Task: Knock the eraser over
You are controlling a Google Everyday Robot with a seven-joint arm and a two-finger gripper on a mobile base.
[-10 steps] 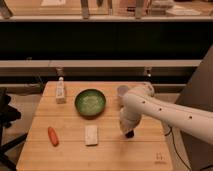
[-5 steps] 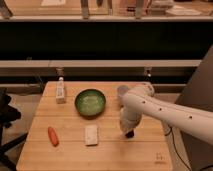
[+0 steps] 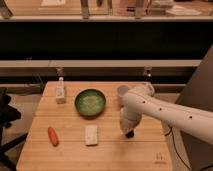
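A light wooden tabletop (image 3: 107, 152) of butcher-block planks stands in the foreground, the gripper (image 3: 129, 133) low over its right half. Behind it runs a pale horizontal ledge (image 3: 100, 64), backed by a broad dark panel (image 3: 100, 40) (nearly black). Above lies a lighter shelf (image 3: 60, 6) carrying indistinct items. A dark chair (image 3: 6, 112) intrudes at the left edge; grey floor (image 3: 22, 100) shows beside it. Lighting is soft and even.

Pale planked wood, matt, forms the desk (image 3: 70, 150). The claw (image 3: 129, 133), low at its right middle, hangs from smooth white plastic-looking casing. The bowl (image 3: 90, 102) looks glossy green.
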